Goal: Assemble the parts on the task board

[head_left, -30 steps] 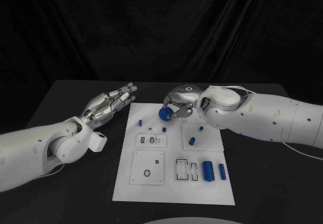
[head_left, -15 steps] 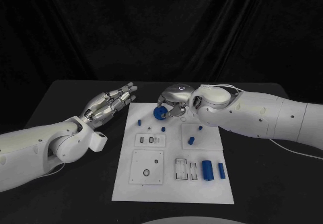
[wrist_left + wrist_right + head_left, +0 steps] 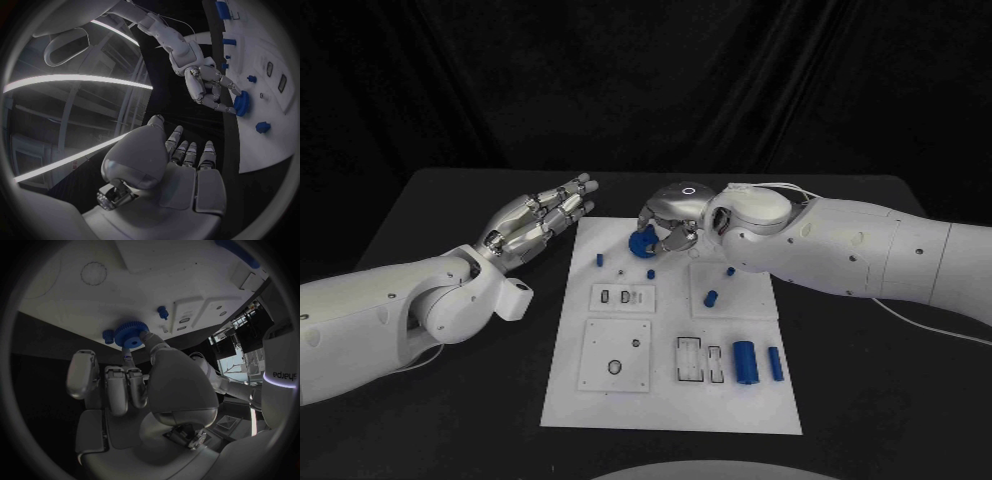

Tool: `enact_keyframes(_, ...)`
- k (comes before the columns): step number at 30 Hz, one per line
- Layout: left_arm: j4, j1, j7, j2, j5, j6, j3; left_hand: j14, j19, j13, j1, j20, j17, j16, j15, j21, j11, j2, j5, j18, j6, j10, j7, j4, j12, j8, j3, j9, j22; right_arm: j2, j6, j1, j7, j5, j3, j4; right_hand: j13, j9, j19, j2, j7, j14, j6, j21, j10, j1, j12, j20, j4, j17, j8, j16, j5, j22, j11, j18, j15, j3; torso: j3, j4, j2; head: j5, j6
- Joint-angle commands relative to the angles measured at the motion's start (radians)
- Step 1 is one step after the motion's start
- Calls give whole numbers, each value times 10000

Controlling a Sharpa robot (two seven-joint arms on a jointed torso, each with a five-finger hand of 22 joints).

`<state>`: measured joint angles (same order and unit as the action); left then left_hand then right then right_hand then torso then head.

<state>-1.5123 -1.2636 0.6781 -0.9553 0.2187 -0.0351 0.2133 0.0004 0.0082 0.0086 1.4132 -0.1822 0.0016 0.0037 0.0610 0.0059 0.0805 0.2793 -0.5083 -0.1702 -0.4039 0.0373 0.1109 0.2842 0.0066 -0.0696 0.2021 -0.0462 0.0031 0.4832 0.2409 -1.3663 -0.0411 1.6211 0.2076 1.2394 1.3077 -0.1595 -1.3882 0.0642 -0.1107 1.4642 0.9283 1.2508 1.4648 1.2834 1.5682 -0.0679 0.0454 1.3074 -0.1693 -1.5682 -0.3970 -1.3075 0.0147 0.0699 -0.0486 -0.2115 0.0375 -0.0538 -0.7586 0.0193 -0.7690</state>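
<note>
My right hand [image 3: 676, 224] hovers over the far end of the white task board [image 3: 669, 405] and pinches a blue gear [image 3: 643, 244] between thumb and a finger. The same gear [image 3: 130, 335] sits at the fingertips in the right wrist view, just above the board [image 3: 125, 290], and the left wrist view shows the gear [image 3: 241, 103] under the right hand [image 3: 209, 87]. My left hand [image 3: 538, 222] floats beside the board's far left corner, fingers straight and spread, holding nothing. Small blue pegs [image 3: 600, 263] [image 3: 651, 275] stand near the gear.
Two blue cylinders [image 3: 746, 364] [image 3: 776, 364] lie at the board's near right. Another blue piece [image 3: 711, 299] rests on the raised right plate, a small peg [image 3: 730, 273] behind it. Recessed plates with holes [image 3: 616, 359] and slots [image 3: 701, 362] occupy the board's middle and near left.
My right hand with the blue gear has shifted slightly left and toward the board's far end. My left hand has barely moved.
</note>
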Motion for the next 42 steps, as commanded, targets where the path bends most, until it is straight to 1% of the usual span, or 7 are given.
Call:
enact_keyframes(1, 4, -17, 726, 24, -55, -138, -9, -4, -16, 14, 81, -65, -16, -37, 69, 0, 46, 3, -30, -103, 20, 19, 38, -21, 31, -40, -61, -11, 16, -5, -125, 35, 42, 11, -7, 34, 2631, -1554, 58, 59, 29, 1066, -41, -74, 1060, 3, 26, 5, 35, 2634, 68, -26, 61, -746, 38, 112, 55, -69, -4, 9, 0, -16, -26)
enact_keyframes(10, 40, -17, 720, 53, -55, -158, -9, -4, -16, 14, 81, -65, -16, -37, 69, 0, 46, 3, -30, -103, 20, 19, 38, -21, 31, -40, -61, -11, 16, 23, -169, 49, 72, 11, -7, 71, 2631, -942, 254, 171, 69, 979, -1302, -534, 1060, -32, 26, 30, 62, 2458, 1052, 201, 232, -576, -20, 195, 16, -265, -7, 12, -1, 0, -62)
enact_keyframes(14, 47, -17, 717, 54, -55, -165, -9, -4, -12, 14, 85, -83, -16, -37, 81, 2, 55, 11, -35, -104, 38, 17, 44, -21, 30, -39, -75, -8, 18, 42, -196, 51, 128, 11, -7, 71, 2631, -300, 301, 181, 158, 952, -2911, -713, 1060, -32, 26, 77, 44, 2403, 1155, 278, 571, -525, -87, 223, -39, -248, -9, 17, -2, -10, -75)
enact_keyframes(20, 56, -16, 708, 53, -55, -183, -9, -4, -10, 13, 88, -90, -16, -37, 85, 4, 58, 12, -36, -104, 46, 13, 47, -23, 29, -39, -80, -7, 20, 67, -170, 52, 185, 11, -7, 74, 2631, 10, 371, 165, 200, 918, -3623, -902, 1060, -12, 26, 101, 29, 2339, 1196, 366, 683, -457, -124, 254, -66, -233, -4, 25, 5, -19, -100)
enact_keyframes(31, 72, -15, 690, 62, -55, -212, -9, -4, -5, 13, 97, -109, -16, -37, 104, 8, 67, 16, -42, -105, 51, 16, 52, -27, 29, -41, -97, -7, 23, 91, -92, 52, 177, 11, -7, 85, 2631, -63, 435, 35, 204, 888, -2764, -1105, 1060, 100, 26, 118, -36, 2287, 1034, 444, 344, -399, -135, 282, -78, -352, -11, 19, -5, -1, -110)
enact_keyframes(35, 74, -15, 688, 63, -55, -216, -9, -4, -5, 13, 97, -109, -16, -37, 104, 8, 67, 16, -42, -105, 51, 16, 52, -27, 29, -41, -97, -7, 23, 97, -142, 53, 152, 11, -7, 90, 2631, -304, 410, -2, 246, 899, -1402, -1135, 1060, 41, 26, 131, -17, 2307, 656, 421, 265, -421, -166, 281, -96, -399, -8, 23, -3, -1, -122)
enact_keyframes(42, 83, -14, 686, 81, -55, -229, -9, -4, -3, 13, 102, -118, -16, -37, 111, 9, 71, 18, -46, -105, 54, 16, 55, -30, 29, -42, -106, -7, 23, 87, -257, 67, 133, 11, -7, 89, 2631, -311, 396, 20, 268, 902, -1200, -1150, 1060, 10, 26, 146, -15, 2313, 627, 416, 382, -437, -184, 278, -114, -414, -6, 18, 2, 8, -145)
